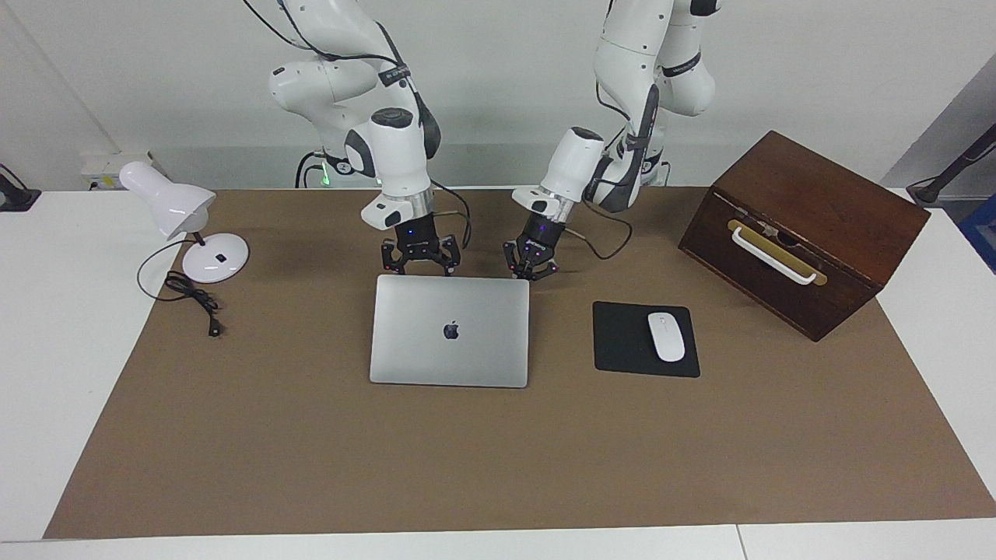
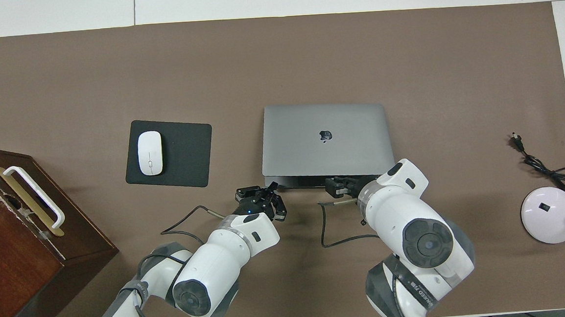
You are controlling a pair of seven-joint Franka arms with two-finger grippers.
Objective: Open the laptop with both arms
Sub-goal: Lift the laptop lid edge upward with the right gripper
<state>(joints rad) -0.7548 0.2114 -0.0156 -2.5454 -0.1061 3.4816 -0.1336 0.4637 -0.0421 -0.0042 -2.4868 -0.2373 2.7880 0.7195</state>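
One closed laptop [image 1: 450, 330] lies mid-mat; two grippers sit at its robot-side edge: left gripper [image 1: 530, 267] fingertips together, empty; right gripper [image 1: 417, 262] spread, empty.

One camera sits high across the table and looks back at the robots, wide enough to take in the whole brown mat [image 1: 311, 467], both arm bases and the wall behind them; the other hangs high over the robots' own end and looks steeply down and forward, closer in, with the arms entering from its bottom edge. Both share the mat, half a turn apart, with the closed laptop [image 1: 450, 330] [image 2: 326, 138] just ahead of the two grippers
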